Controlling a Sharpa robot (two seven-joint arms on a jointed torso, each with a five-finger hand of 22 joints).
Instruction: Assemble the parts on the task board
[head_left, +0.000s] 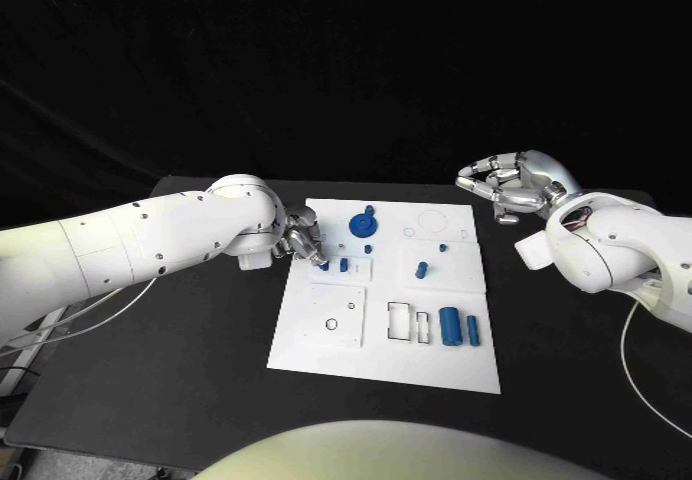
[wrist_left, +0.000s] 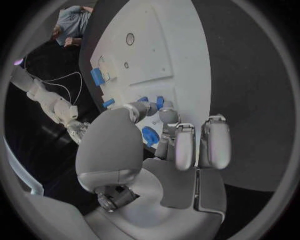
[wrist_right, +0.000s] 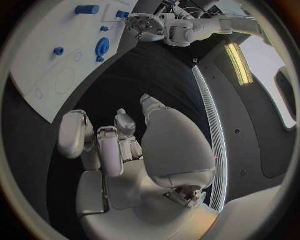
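Note:
The white task board (head_left: 387, 345) lies mid-table. My left hand (head_left: 300, 242) reaches over its left edge, fingertips down beside two small blue parts (head_left: 333, 265). In the left wrist view the thumb and a finger (wrist_left: 165, 116) point at those two parts (wrist_left: 152, 101). A blue piece (wrist_left: 150, 136) shows between them; I cannot tell whether it is held. A round blue part (head_left: 364, 225), a blue peg (head_left: 421, 268) and two blue cylinders (head_left: 462, 326) sit on the board. My right hand (head_left: 505, 186) hovers off the board's far right corner, fingers curled in on nothing (wrist_right: 119, 150).
The black table (head_left: 173, 370) surrounds the board, with bare room on both sides. Empty outlined slots (head_left: 408, 322) sit left of the cylinders, and a raised plate with small holes (head_left: 335, 312) lies near the board's left side. A cable (head_left: 642, 370) hangs off my right arm.

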